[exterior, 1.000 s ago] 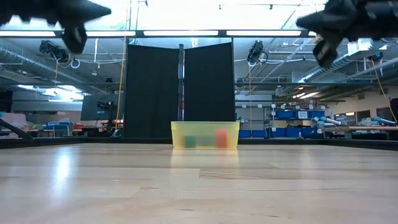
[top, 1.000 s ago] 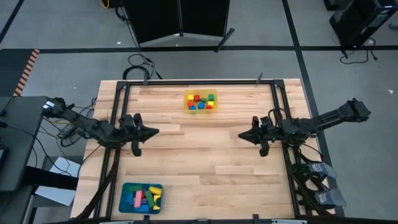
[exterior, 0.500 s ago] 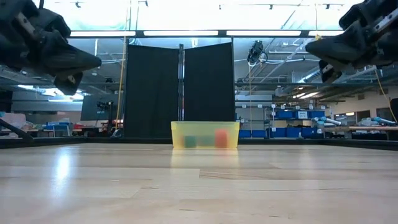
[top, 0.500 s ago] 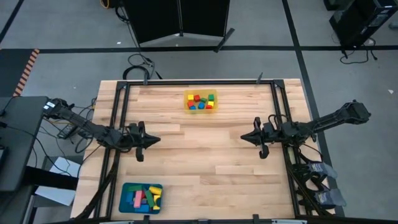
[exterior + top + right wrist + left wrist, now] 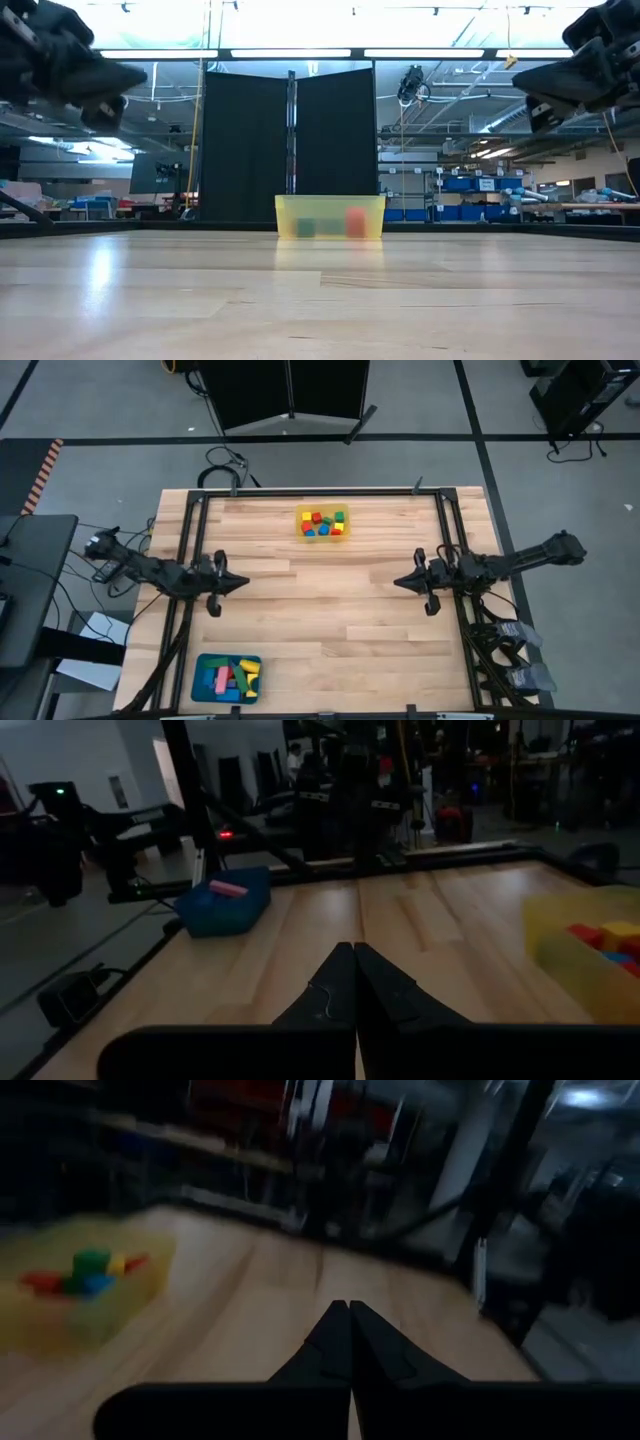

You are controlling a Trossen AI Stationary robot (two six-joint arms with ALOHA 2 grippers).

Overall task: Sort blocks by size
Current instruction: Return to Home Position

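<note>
Several small blocks (image 5: 322, 523), red, yellow, green and blue, lie in a translucent yellow tray (image 5: 344, 536) at the table's far middle; the tray also shows in the low view (image 5: 330, 216). Longer blocks (image 5: 229, 677), pink, green, yellow and red, lie in a teal tray (image 5: 200, 690) at the near left. My left gripper (image 5: 246, 582) hangs shut at the table's left side, pointing level toward the middle, with nothing in it. My right gripper (image 5: 396, 582) hangs shut at the right side, facing it, also holding nothing. Both are clear of the table.
A black metal frame (image 5: 300, 494) runs along the table's far, left and right edges. The bare wooden tabletop (image 5: 320, 610) lies between the two grippers. Beyond the far edge stands a black screen (image 5: 290, 145).
Both arms have sunk and drawn back toward their own sides of the table, the left gripper toward the left edge and the right toward the right edge. Each wrist has rolled somewhat. Both grippers stay shut. The blocks and trays have not moved.
</note>
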